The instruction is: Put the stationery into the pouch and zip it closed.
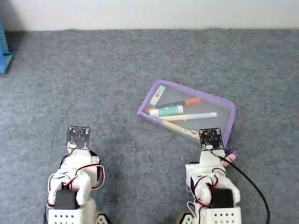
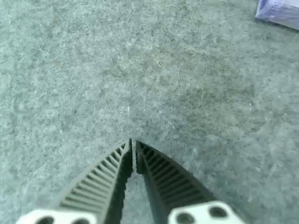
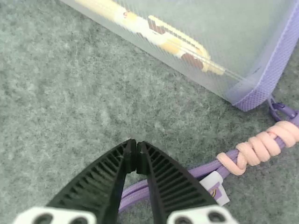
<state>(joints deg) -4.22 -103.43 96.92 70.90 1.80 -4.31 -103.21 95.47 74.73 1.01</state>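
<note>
Just ahead of your right pincer (image 3: 135,149) | the translucent purple-edged zip pouch (image 3: 252,28) lay flat, pens and markers (image 1: 170,111) inside | your left pincer (image 2: 133,149) sat well aside | both jaws together, empty: likely parked, job looking done.

Overhead, 2 wrist close-ups (pouch (image 1: 194,122) shared)

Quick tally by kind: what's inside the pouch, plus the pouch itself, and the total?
Pouch: 1
Pens or markers inside it: 4
Small flat packet inside it: 1
Total: 6
</note>
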